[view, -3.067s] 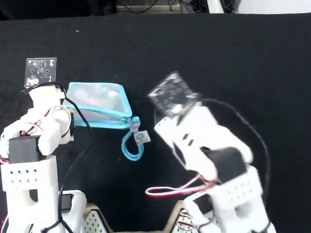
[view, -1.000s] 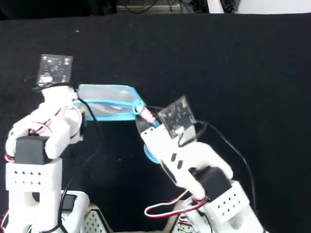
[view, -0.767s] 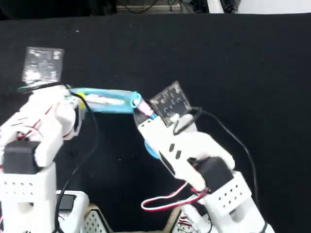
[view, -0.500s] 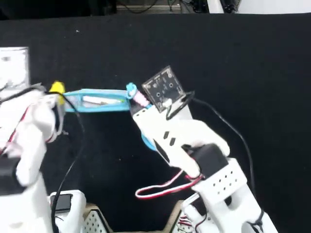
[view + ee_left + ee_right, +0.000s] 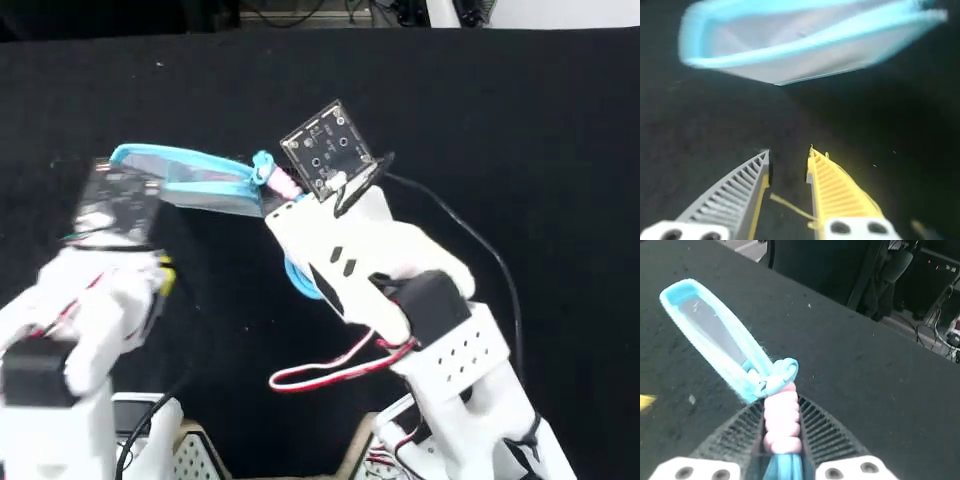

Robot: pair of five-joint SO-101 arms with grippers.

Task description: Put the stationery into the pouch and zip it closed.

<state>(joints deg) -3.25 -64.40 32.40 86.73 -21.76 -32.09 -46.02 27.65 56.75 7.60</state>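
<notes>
Right end effector (image 5: 781,402) clamps the one pouch (image 5: 710,327); left end effector (image 5: 788,152) slightly open, empty.

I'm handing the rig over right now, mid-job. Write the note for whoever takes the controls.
Left tool: open, empty, above the table, apart from the pouch.
Right tool: shut on the pink pull at the pouch's zip end; the pouch appears lifted off the table.
Done: can't confirm; the contents are blurred and the zip line is hard to read.
Left: check the stationery is inside and the zip is fully closed, then probably set the pouch down and release.
</notes>
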